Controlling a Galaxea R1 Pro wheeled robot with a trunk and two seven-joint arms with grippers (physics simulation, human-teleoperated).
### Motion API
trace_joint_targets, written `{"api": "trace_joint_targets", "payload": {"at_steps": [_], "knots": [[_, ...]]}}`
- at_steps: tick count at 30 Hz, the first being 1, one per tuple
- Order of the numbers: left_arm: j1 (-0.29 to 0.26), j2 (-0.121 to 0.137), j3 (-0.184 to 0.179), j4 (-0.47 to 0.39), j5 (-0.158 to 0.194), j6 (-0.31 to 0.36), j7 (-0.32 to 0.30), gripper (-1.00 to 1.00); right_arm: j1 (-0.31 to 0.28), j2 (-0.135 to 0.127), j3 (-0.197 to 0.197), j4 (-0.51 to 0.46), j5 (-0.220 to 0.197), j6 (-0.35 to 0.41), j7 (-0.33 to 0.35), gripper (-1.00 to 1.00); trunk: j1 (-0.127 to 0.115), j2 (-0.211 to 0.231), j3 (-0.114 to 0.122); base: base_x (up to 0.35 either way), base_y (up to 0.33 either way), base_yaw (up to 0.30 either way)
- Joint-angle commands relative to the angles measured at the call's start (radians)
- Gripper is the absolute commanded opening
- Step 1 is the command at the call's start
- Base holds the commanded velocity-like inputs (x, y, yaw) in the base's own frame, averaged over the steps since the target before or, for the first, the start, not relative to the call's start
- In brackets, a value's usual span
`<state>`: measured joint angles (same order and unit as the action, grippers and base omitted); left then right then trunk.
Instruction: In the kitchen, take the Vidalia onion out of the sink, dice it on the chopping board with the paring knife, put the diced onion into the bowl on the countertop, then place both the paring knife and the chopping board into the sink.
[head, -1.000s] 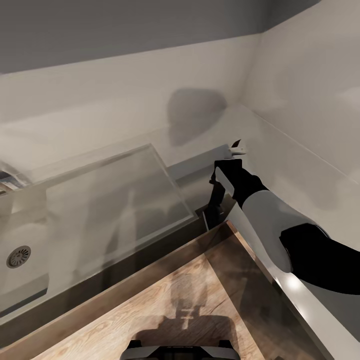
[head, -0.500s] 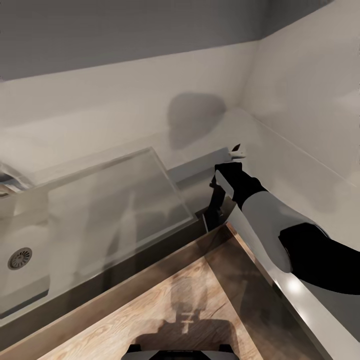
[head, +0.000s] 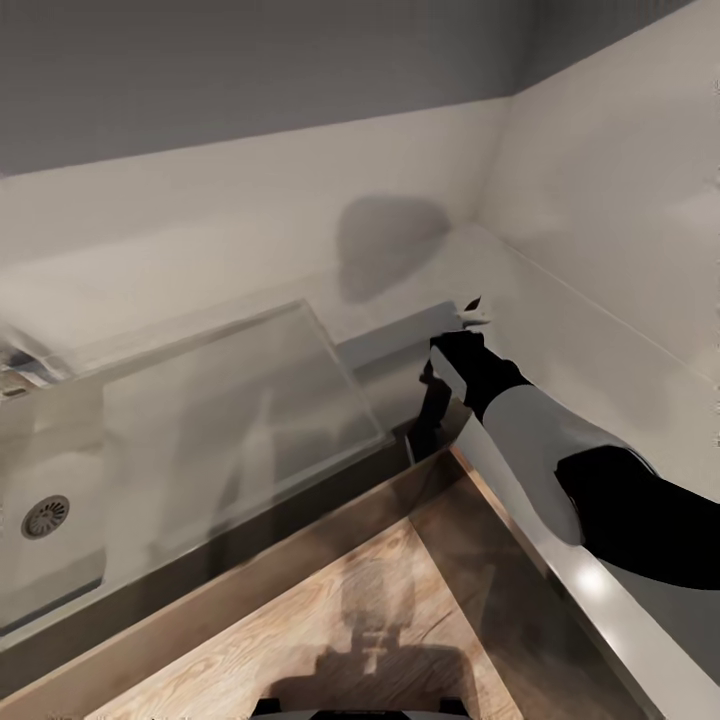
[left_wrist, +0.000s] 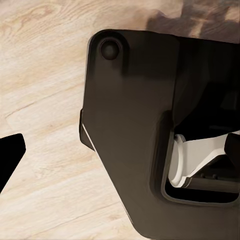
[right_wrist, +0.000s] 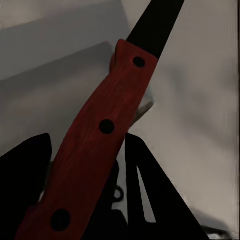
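My right gripper (right_wrist: 85, 200) clamps the paring knife (right_wrist: 100, 125); sink (head: 60, 480) bare, so knife drop-off pending.

Free room and obstacles around my right pincer at the counter corner.

My right pincer (right_wrist: 85, 200), closed on the paring knife (right_wrist: 100, 130), hung above the countertop (head: 600, 350) just beside the corner where two pale walls (head: 620, 170) met; these walls barred passage beyond and to my right. Toward the sink (head: 150, 430), its raised rim stood between my arm and the flat drainboard, which lay bare and open from above. Beneath my left pincer, the robot's dark base (left_wrist: 150, 125) covered much of the wood floor (left_wrist: 45, 75).
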<state>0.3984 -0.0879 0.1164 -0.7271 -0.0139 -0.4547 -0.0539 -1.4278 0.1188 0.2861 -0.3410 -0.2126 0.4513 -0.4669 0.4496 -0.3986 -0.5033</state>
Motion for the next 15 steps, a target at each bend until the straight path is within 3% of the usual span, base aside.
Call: {"api": "trace_joint_targets", "payload": {"at_steps": [1,13,15], "knots": [[0.000,-0.001,0.005,-0.002,-0.001,-0.001,-0.006,1.00,0.000,-0.001,0.005,0.000,-0.023,0.004,-0.007,-1.00,0.000,-0.001,0.000,-0.211,0.000,0.000],[0.000,-0.001,0.005,-0.002,-0.001,-0.001,-0.006,1.00,0.000,0.000,0.005,0.000,-0.025,0.004,-0.007,-1.00,0.000,-0.001,0.019,-0.310,0.000,0.000],[0.000,-0.001,0.005,-0.002,-0.001,-0.001,-0.006,1.00,0.000,0.001,0.005,0.000,-0.025,0.004,-0.007,-1.00,0.000,-0.001,0.022,-0.117,0.000,0.000]]}}
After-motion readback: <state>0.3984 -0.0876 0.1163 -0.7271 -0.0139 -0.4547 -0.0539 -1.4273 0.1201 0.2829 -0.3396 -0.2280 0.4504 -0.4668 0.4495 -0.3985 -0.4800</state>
